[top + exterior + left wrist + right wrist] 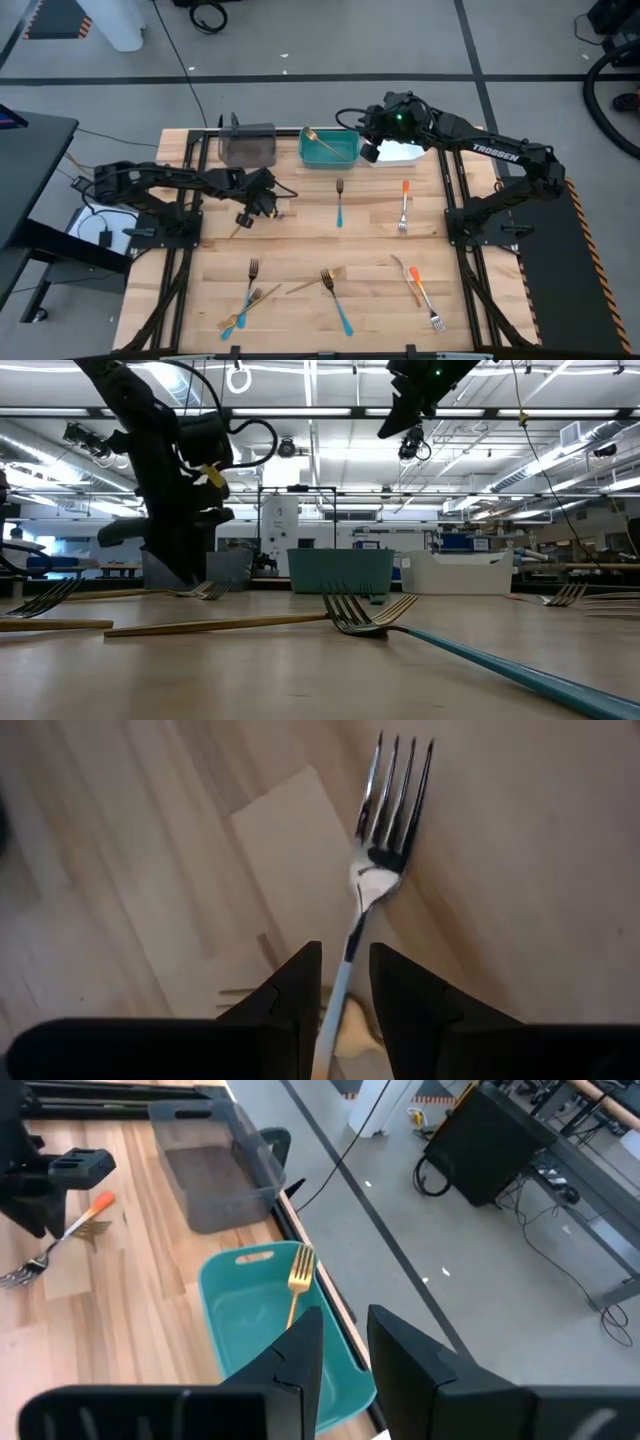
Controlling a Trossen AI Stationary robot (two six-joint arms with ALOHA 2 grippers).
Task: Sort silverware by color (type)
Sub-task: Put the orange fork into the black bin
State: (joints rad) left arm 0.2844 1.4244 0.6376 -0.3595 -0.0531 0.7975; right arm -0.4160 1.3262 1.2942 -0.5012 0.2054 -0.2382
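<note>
My left gripper (262,203) hangs over the table's left half, part open over an orange-handled silver fork (385,830) whose tines point away from the wrist. My right gripper (345,1340) is open and hovers high over the teal bin (345,158). A gold fork (299,1272) lies in that bin, tines toward its far rim. Other blue-handled (339,207), orange-handled (404,205) and gold (305,286) pieces lie flat on the table. My left gripper holds its two fingers open over the fork at the thin neck (347,955) where it runs into the handle. The fork lies on the table below the fingers, tines sticking out ahead. Its orange handle end (102,1202) juts out behind, and the fork still lies on the table.
A grey bin (247,146), the teal bin and a white bin (402,153) stand in a row at the table's far edge. More forks lie near the front edge (335,300), (428,302), (248,292). The middle of the wooden table (300,235) has a blue-handled fork on it.
</note>
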